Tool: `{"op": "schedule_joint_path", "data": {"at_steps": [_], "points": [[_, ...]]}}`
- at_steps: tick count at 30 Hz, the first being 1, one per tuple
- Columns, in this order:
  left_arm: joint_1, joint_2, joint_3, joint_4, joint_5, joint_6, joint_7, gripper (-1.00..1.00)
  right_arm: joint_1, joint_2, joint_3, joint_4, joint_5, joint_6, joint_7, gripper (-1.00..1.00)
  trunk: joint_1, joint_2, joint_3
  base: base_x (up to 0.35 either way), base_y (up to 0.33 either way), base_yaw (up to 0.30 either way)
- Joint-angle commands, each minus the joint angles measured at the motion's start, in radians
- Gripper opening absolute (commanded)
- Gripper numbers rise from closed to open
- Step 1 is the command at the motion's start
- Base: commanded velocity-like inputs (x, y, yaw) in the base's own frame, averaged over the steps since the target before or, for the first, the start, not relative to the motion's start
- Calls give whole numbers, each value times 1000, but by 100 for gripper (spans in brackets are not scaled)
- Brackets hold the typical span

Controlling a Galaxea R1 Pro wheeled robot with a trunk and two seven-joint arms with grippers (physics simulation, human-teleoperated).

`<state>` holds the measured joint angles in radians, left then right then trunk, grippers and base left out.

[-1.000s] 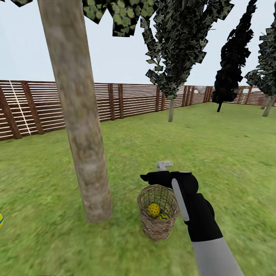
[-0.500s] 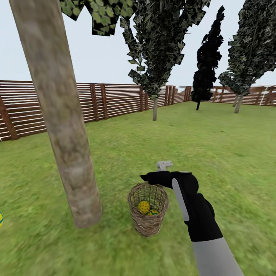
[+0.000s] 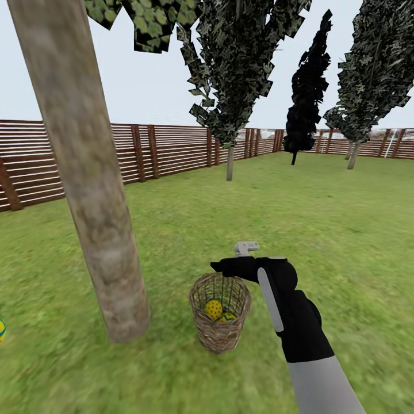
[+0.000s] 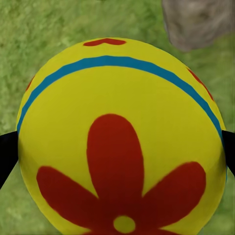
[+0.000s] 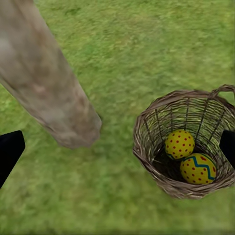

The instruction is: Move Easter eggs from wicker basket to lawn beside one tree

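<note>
- I count three Easter eggs in all: two lying in the wicker basket, one dotted [image 5: 179, 144] and one with a blue zigzag [image 5: 198, 169], plus a third egg [image 4: 120, 142] up close between the left gripper's dark fingers [image 4: 7, 155].
- One wicker basket [image 3: 220, 333] stands on the lawn [image 3: 322, 218].
- I see one thick grey-brown trunked tree [image 3: 92, 190] beside the basket.
- Farther back I count two thin-trunked trees, one near the middle [image 3: 230, 164] and one at the far right [image 3: 352, 155], and one black conifer [image 3: 305, 98].
- One fence [image 3: 172, 146] of wooden slats rings the yard.
</note>
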<state>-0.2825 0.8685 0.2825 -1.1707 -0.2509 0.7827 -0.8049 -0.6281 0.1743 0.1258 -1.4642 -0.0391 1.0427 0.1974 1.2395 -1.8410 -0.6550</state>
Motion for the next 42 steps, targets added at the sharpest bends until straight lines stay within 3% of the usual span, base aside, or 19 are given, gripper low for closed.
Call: {"op": "schedule_joint_path", "data": {"at_steps": [1, 12, 22, 42], "points": [[-1, 0, 1, -1, -10, 2, -11, -100, -1, 0, 0, -1, -4, 4, -2, 100, 4, -8, -4, 0, 0, 0], [-1, -14, 2, 1, -6, 1, -9, -100, 0, 0, 1, 0, -4, 4, -3, 100, 46, -85, -39, 0, 0, 0], [-1, -64, 1, 3, -8, 0, -6, -100, 5, 0, 1, 1, -4, 4, -3, 100, 84, -155, -70, 0, 0, 0], [-1, -68, 1, 2, -5, -1, -7, -100, 5, 0, 6, -2, -19, 4, -1, 100, 161, -295, -133, 0, 0, 0]]}}
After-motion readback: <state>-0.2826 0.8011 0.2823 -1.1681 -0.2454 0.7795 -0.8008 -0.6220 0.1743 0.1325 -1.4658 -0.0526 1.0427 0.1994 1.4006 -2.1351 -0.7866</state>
